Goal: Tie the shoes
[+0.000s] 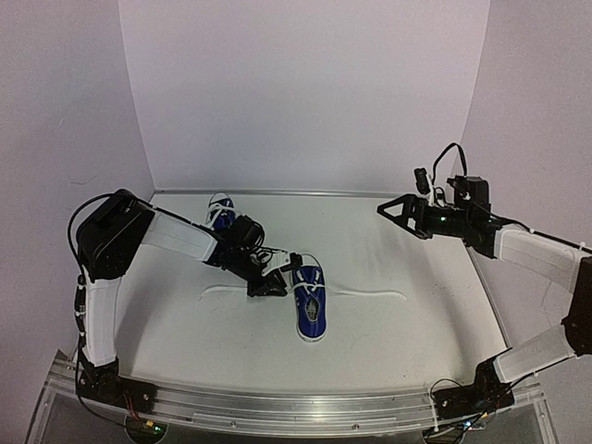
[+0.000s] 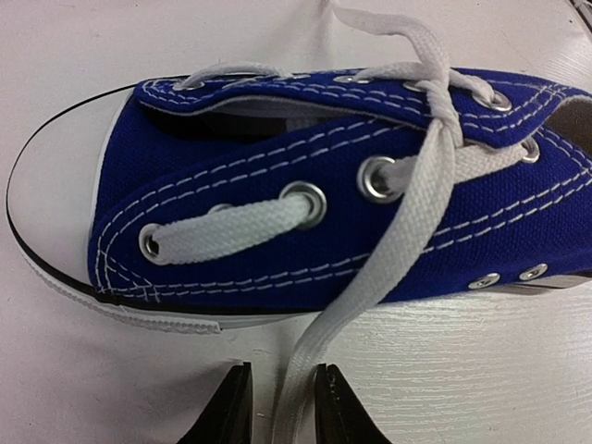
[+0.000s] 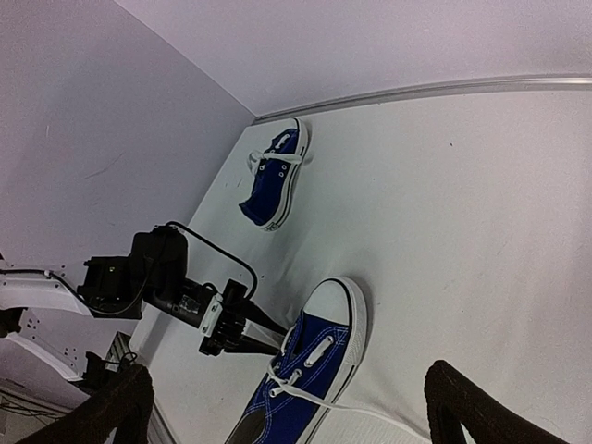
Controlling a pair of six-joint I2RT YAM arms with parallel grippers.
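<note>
One blue shoe [image 1: 311, 310] with a white toe cap lies mid-table, toe toward the back wall. Its white lace ends run out flat to the left [image 1: 222, 291] and to the right [image 1: 375, 295]. My left gripper [image 1: 276, 283] is low on the table against the shoe's left side. In the left wrist view the shoe [image 2: 277, 166] fills the frame and one lace [image 2: 407, 222] runs between my slightly parted fingers [image 2: 282, 407], touching only the right one. My right gripper [image 1: 390, 211] is open and empty, raised at the right. The second shoe [image 1: 220, 215] lies near the back wall.
White walls close the table at the back and both sides. The left arm's forearm [image 1: 180, 239] stretches between the two shoes. In the right wrist view both shoes show, the near one [image 3: 310, 370] and the far one [image 3: 273, 180].
</note>
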